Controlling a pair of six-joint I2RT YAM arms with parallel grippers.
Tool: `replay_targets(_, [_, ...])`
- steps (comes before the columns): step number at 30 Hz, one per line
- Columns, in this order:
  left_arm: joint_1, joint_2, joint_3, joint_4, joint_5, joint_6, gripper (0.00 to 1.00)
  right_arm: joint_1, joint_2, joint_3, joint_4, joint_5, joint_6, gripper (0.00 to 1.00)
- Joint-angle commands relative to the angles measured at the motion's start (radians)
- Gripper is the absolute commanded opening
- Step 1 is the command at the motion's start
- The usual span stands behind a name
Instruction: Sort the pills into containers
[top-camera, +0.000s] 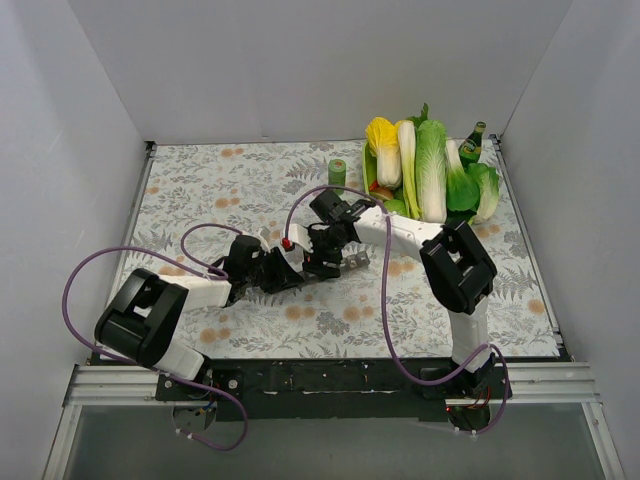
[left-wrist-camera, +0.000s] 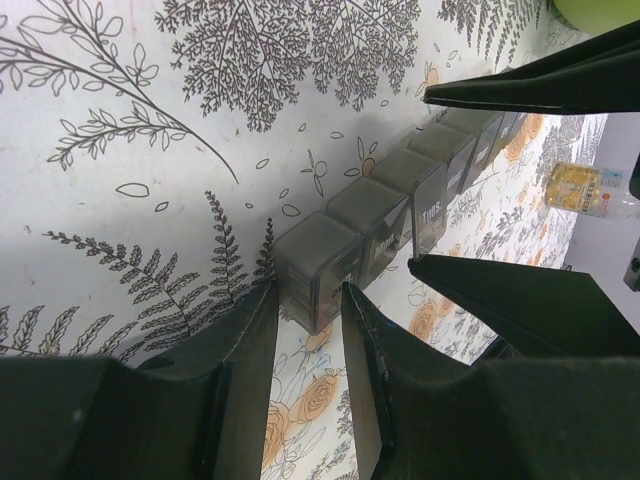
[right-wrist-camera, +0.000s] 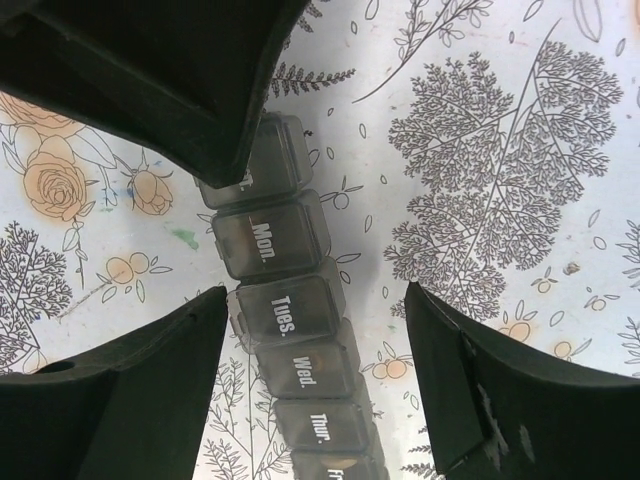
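The left pincer (left-wrist-camera: 308, 292) is squeezing the end cup of the pill box (left-wrist-camera: 400, 190). Its two fingers (left-wrist-camera: 240, 390) are pressing on both sides of that cup, so it is holding the box down on the flowery cloth (left-wrist-camera: 150, 120). From this pincer the box is running straight ahead in a row of little cups. All the lids I can see are looking shut, except the "Tues." one, which is looking slightly open.

A bit further along, the right pincer (right-wrist-camera: 318, 300) is standing open over the box, with the "Tues." cup between its fingers. One finger is sitting just beside the cup and the other is standing well apart. It is holding nothing.

I think the job right now is getting a good hold on the box or a lid, so pills can go in. To do it well, the right pincer should be sitting in the middle, so both fingers are touching together and the box is not twisting. The left pincer should be gripping tight. The two pincers are very close, so bumping is the danger.

Just past the right pincer, a small bottle (left-wrist-camera: 583, 190) with yellow things inside is waiting on the cloth.

Far beyond the right pincer, a small green cup (top-camera: 338, 175) and a pile of vegetables (top-camera: 430, 175) are crowding the back wall (top-camera: 300, 70). More bare cloth is showing out to the left of the left pincer.
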Motion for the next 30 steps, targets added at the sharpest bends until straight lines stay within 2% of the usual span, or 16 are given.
replay_targets(1, [-0.003, 0.033, -0.003, -0.11, -0.046, 0.034, 0.3, 0.005, -0.069, 0.013, 0.042, 0.023, 0.013, 0.77])
replay_targets(20, [0.015, 0.056, 0.005, -0.117, -0.031, 0.052, 0.3, -0.006, -0.056, 0.12, 0.05, 0.061, 0.022, 0.75])
replay_targets(30, [0.021, 0.066, 0.011, -0.117, -0.018, 0.057, 0.3, -0.006, 0.014, 0.192, 0.088, 0.081, 0.056, 0.74])
